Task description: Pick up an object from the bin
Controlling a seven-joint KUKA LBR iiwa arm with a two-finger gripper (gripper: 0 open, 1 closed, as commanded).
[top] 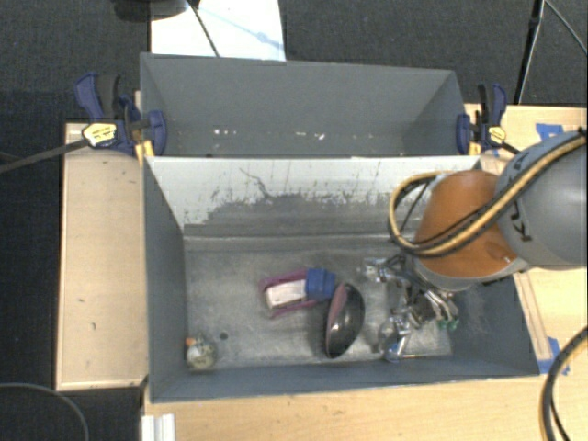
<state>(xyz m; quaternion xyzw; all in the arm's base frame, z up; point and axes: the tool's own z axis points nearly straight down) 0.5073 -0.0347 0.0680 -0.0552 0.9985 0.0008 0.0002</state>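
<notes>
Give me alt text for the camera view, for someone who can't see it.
A robot's claw is down in a grey bin, at its right side, beside a dark oval thing like a computer mouse. Left of that lies a purple and blue packet, and a small trinket sits in the near left corner.

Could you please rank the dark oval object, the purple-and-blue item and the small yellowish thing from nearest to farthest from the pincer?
1. Dark oval object: just to the view's left of the pincer.
2. Purple-and-blue item: further left, beyond the oval's upper end.
3. Small yellowish thing: alone, far off toward the view's lower left.
</notes>
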